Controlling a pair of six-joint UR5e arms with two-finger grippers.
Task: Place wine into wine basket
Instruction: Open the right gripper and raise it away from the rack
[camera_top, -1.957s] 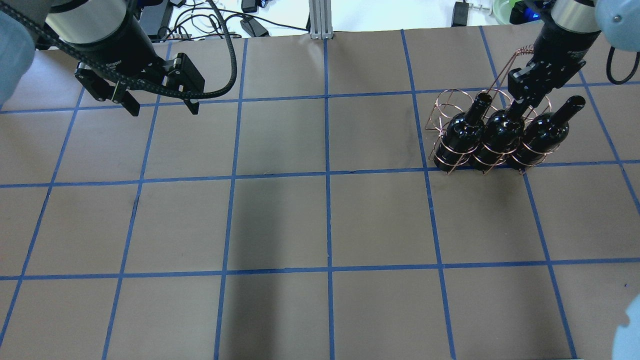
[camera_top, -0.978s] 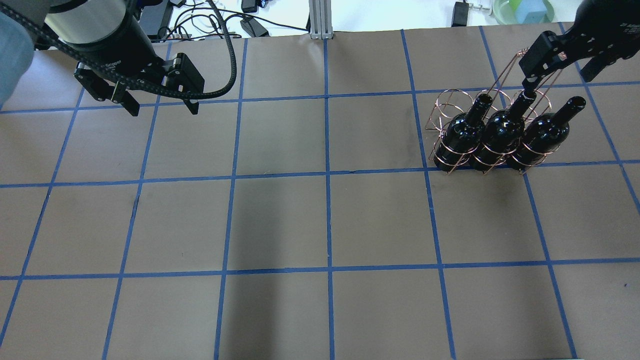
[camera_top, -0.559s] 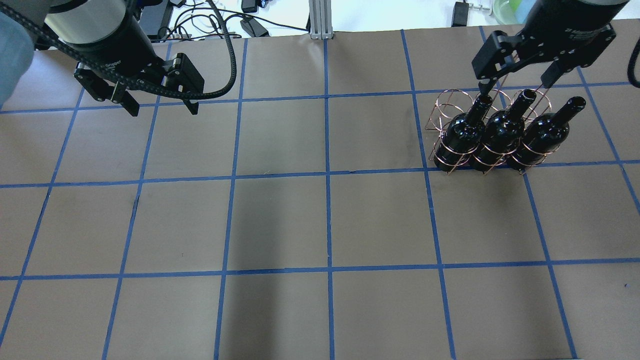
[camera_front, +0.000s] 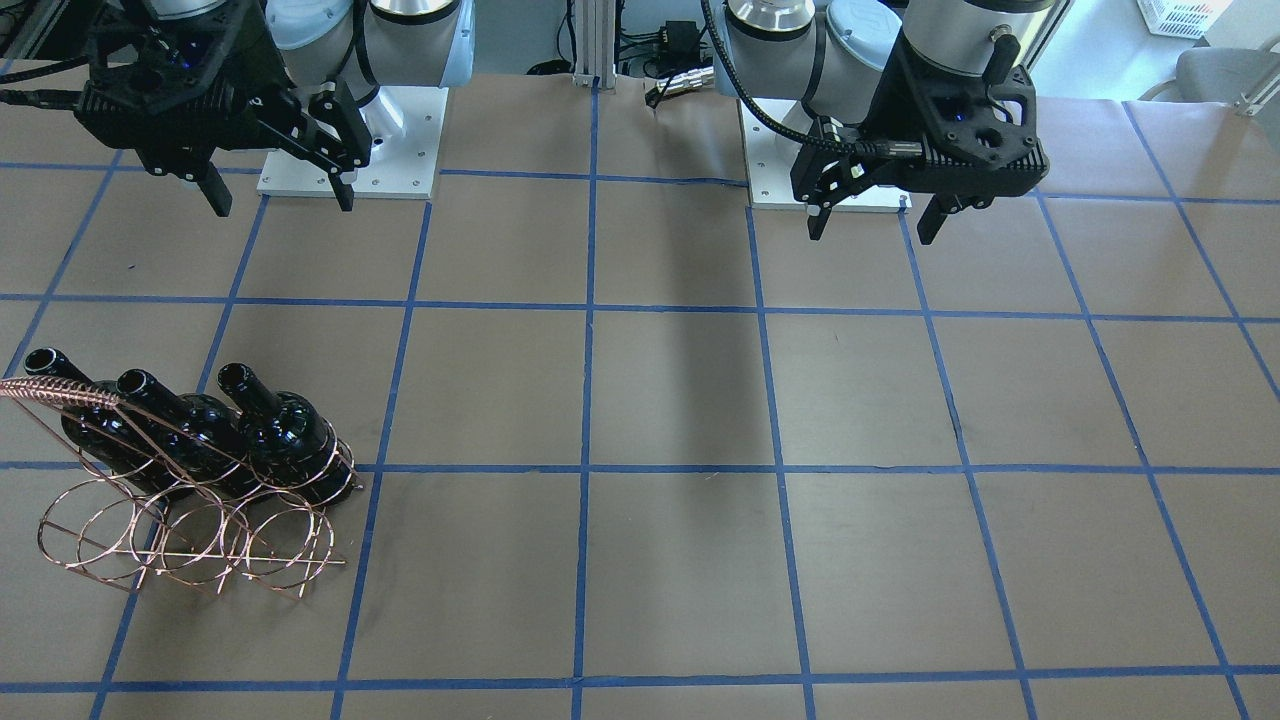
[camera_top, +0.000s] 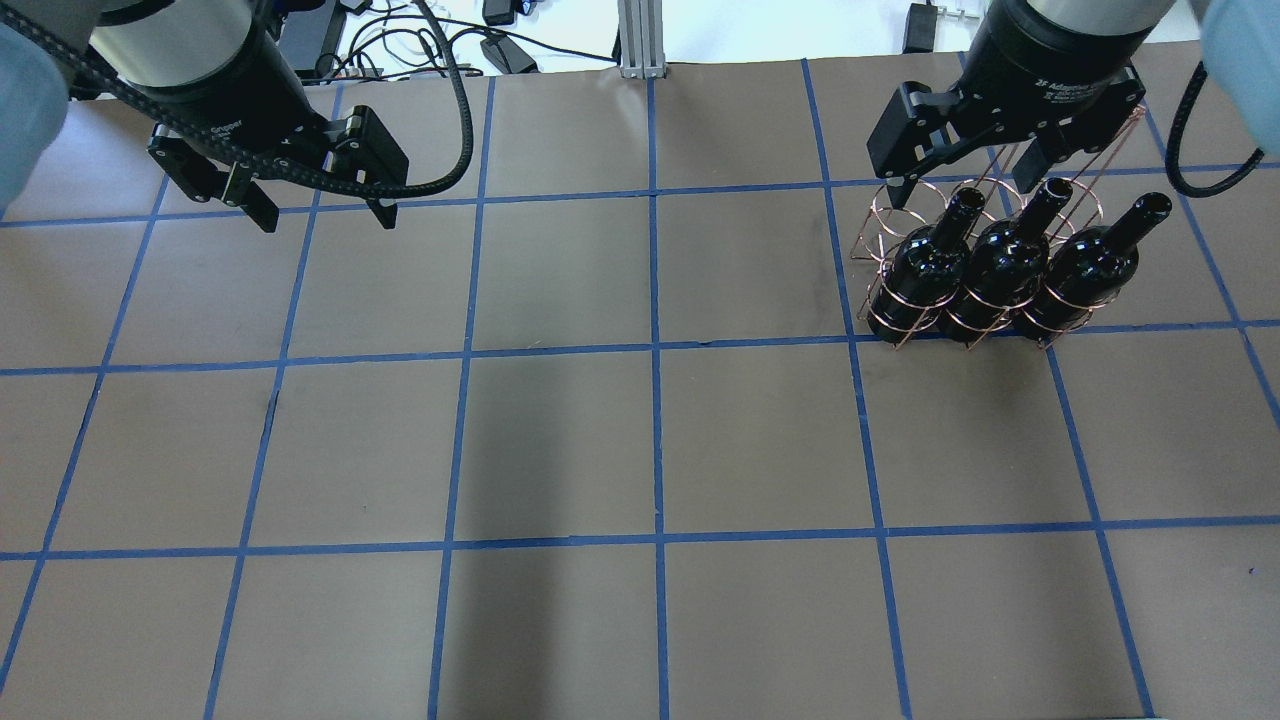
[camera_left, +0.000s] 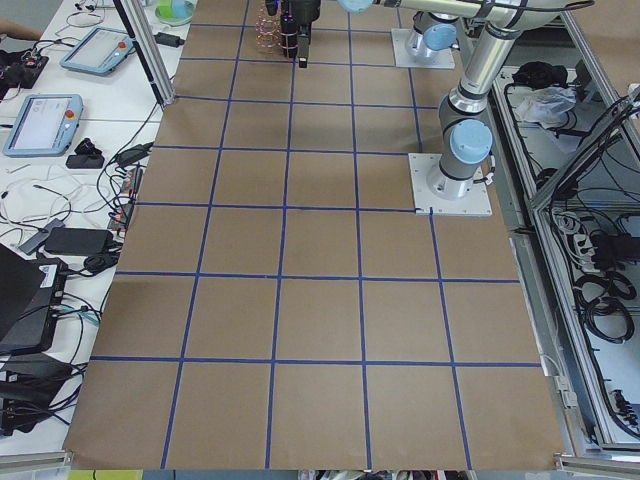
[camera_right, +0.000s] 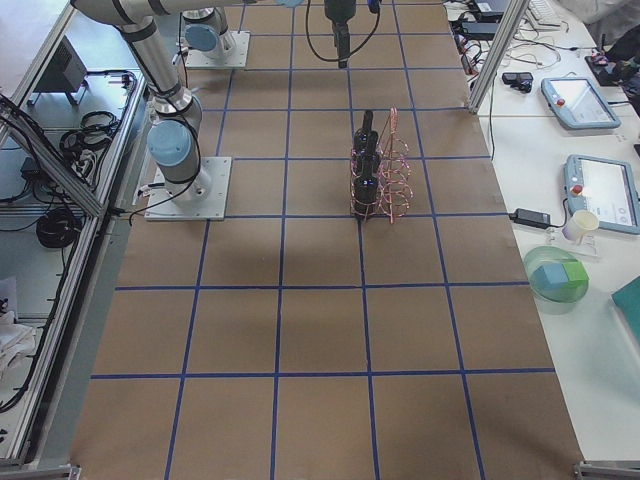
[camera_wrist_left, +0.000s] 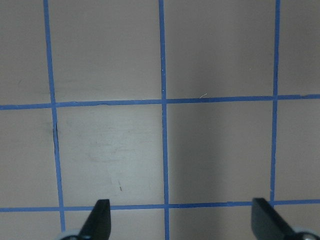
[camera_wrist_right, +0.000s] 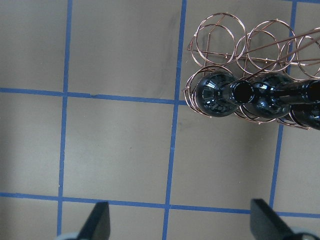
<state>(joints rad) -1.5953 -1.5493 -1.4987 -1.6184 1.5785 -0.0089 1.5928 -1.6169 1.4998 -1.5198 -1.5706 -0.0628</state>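
Your brown table (camera_top: 560, 440) is gridded with blue tape (camera_top: 656, 346); your white bench (camera_right: 605, 400) lines the exterior right view's right edge.

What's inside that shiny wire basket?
Three black wine bottles stand upright in the wine basket, in the row of rings nearer the robot. The farther row of rings holds nothing. The dark glass hides whether anything is in the bottles.

Bright, even light pours from overhead onto the brown table (camera_top: 300, 450), and one broad soft shadow runs down its middle. Small white glints pop on the wine bottles (camera_top: 925, 265), sharp and glossy. Close to the overhead lens, the left arm (camera_top: 25, 100) smears into a pale blur. Far ends of the side views look soft, perhaps slightly bowed. Left wrist view dims rightward.
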